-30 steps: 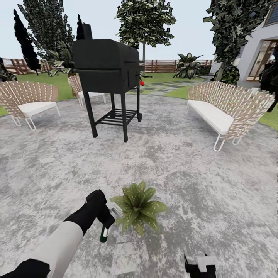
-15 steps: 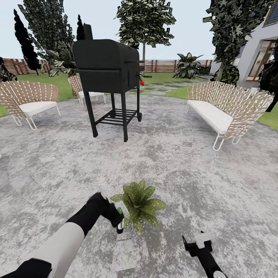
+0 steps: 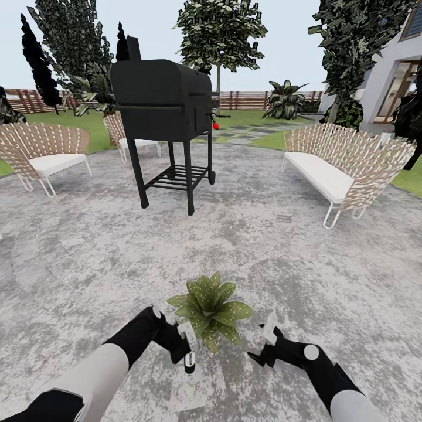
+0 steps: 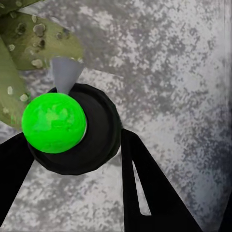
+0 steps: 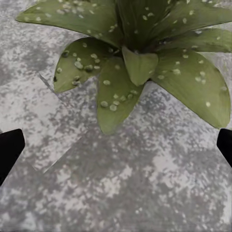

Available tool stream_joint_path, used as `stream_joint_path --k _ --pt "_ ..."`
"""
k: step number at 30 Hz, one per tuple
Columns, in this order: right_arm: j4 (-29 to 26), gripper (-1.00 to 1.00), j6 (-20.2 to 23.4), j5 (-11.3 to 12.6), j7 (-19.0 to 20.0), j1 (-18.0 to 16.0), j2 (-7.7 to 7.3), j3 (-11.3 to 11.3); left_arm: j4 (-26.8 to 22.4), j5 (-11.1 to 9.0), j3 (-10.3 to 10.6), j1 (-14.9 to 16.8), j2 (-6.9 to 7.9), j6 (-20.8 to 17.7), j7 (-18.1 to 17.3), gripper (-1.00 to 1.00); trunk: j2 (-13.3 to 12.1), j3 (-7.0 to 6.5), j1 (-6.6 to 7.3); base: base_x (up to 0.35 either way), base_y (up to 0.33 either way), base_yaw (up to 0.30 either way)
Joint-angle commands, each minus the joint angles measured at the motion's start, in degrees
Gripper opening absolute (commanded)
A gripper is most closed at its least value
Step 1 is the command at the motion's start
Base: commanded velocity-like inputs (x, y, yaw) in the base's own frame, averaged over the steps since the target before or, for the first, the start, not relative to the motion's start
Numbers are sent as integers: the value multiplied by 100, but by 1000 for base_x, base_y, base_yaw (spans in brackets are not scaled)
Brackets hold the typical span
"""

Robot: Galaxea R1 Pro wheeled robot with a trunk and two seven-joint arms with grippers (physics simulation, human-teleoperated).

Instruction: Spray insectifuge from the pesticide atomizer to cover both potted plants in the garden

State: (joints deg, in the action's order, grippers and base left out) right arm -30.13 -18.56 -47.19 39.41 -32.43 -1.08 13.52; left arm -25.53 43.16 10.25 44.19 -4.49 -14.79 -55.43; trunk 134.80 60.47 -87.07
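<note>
One potted plant [image 3: 210, 309], a low rosette of pale-speckled green leaves, stands on the grey patio [image 3: 293, 252] just in front of me. My left gripper [image 3: 177, 346] is shut on the pesticide atomizer [image 3: 189, 347], a slim dark bottle with a white band, held against the plant's left side. In the left wrist view the atomizer's end shows as a bright green ball [image 4: 54, 121] in a black round part, with speckled leaves [image 4: 26, 46] beyond. My right gripper [image 3: 262, 344] is open just right of the plant. Its fingertips [image 5: 9, 150] stand wide apart below the leaves [image 5: 140, 63].
A black grill [image 3: 161, 99] stands mid-patio ahead. A wicker sofa [image 3: 346, 170] is on the right and wicker chairs [image 3: 44, 149] on the left. A slat fence [image 3: 258, 99], trees and lawn lie behind, with a house [image 3: 398, 76] at far right.
My right arm has risen from the bottom edge and reached forward to the plant's right side. My left gripper has carried the atomizer rightward, closer to the plant.
</note>
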Motion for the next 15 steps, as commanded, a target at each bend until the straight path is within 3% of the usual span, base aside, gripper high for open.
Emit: stream_joint_path --k 1,5,6,11,15 --pt "-6 100 -37 -131 155 -39 16 43 17 4 4 1 -9 -60 -29 -100 2 5 1 0 0 0" --pt "-17 100 11 -409 685 -195 64 27 60 0 -5 1 -18 -61 -40 -100 2 5 1 0 0 0" --pt "-18 -100 90 -437 735 -216 69 23 63 0 -5 1 -13 -60 -43 -100 2 5 1 0 0 0" --pt "-22 -100 266 -471 818 -236 73 -110 65 18 8 1 -16 -59 -47 -100 2 5 1 0 0 0" --pt "-28 -100 289 -467 823 -237 125 -618 51 44 37 1 -37 -59 -47 -100 2 5 1 0 0 0"
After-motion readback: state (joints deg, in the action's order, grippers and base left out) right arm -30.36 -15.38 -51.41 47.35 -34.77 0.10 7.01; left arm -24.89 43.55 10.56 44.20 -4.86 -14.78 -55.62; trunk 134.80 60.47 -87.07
